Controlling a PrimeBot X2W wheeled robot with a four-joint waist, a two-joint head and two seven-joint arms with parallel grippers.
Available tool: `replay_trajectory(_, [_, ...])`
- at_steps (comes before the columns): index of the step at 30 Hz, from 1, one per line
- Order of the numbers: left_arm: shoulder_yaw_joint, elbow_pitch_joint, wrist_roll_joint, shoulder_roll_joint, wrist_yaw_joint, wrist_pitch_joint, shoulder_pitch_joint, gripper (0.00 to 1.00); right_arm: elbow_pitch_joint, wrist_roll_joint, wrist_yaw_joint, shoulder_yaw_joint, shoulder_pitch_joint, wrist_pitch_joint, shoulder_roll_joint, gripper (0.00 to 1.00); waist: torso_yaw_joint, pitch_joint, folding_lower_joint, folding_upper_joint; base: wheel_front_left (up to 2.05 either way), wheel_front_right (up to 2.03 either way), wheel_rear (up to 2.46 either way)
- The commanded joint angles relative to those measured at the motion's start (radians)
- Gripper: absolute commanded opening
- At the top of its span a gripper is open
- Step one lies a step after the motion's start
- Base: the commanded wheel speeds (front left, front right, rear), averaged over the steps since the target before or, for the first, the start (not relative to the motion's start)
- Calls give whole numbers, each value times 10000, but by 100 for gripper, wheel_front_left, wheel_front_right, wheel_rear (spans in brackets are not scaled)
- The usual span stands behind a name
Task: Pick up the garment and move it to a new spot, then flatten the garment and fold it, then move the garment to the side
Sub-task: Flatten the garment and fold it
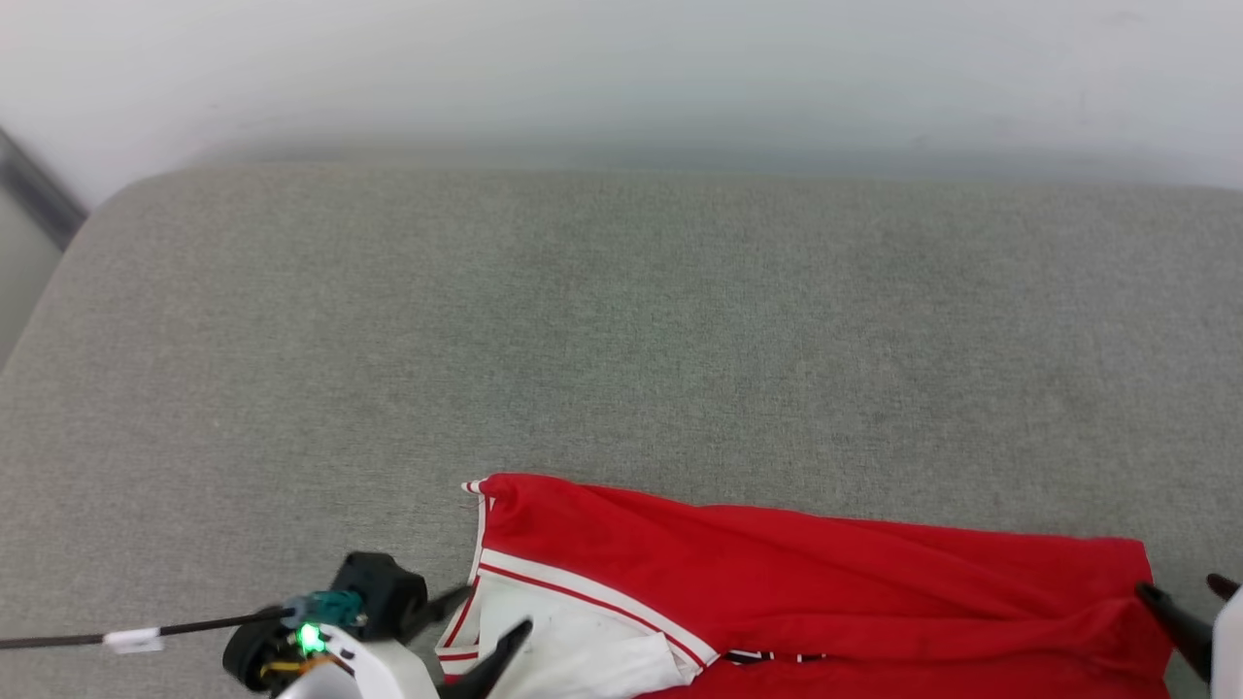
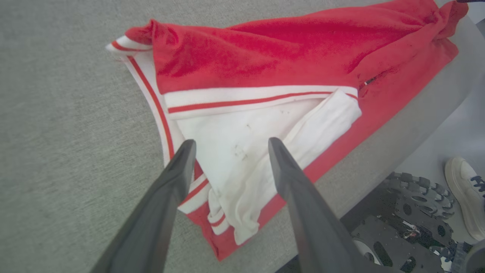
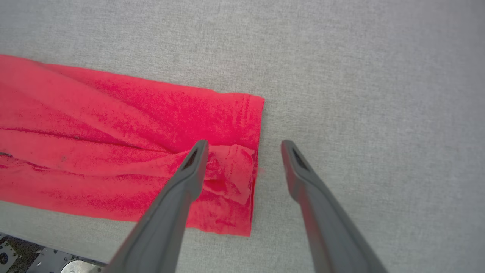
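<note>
The garment [image 1: 796, 582] is a red jersey with a white sleeve and red-and-white striped trim, lying crumpled lengthwise along the near edge of the grey cushion. My left gripper [image 1: 497, 608] hovers open over its white sleeve end; in the left wrist view the gripper [image 2: 231, 146] straddles the white sleeve [image 2: 242, 140], with nothing held. At the garment's other end my right gripper [image 1: 1177, 583] stands open. In the right wrist view the gripper [image 3: 244, 146] spans the bunched red hem [image 3: 235, 167], one finger over the cloth and one over bare cushion.
The grey fabric cushion [image 1: 583, 320] stretches wide beyond the garment, with a white wall [image 1: 621, 68] behind it. Its front edge runs just under the garment. Below it show the robot's wheeled base [image 2: 409, 212] and a person's white shoe [image 2: 466, 193].
</note>
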Motion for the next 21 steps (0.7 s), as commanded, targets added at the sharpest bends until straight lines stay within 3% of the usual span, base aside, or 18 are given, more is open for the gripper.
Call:
replay_trajectory(1, [205,-183,232,-41,98,-491,-196,100,-273,115,-5,-416,147,85,225,100,83,-190,0,0,0,0,0])
replay_trajectory(6, [995,-450,564,-406,757,-2215,-131,100,-1242,24,-5,-1433,517,514,756,100,184,-353,0,0,0,0,0])
replay_trajectory(11, [1906,-330,697,-968,1482,-3948,110,100,-1661,-467,-5,-2366,686,882,1675,100,249,-365,0,0,0,0,0])
replay_trajectory(14, [2599,-414,1012,-1382,1821,-4328,267,100,-1735,-806,-5,-2767,686,1053,2425,100,323,-314,0,0,0,0,0])
replay_trajectory(18, [3749,-757,2516,-2075,2233,-4391,470,100,-1623,-1162,-5,-3393,467,1004,3453,100,435,-185,0,0,0,0,0])
replay_trajectory(21, [4524,-941,3669,-2587,2096,-4385,852,100,-1297,-1355,-5,-3773,228,740,3950,100,510,-63,0,0,0,0,0])
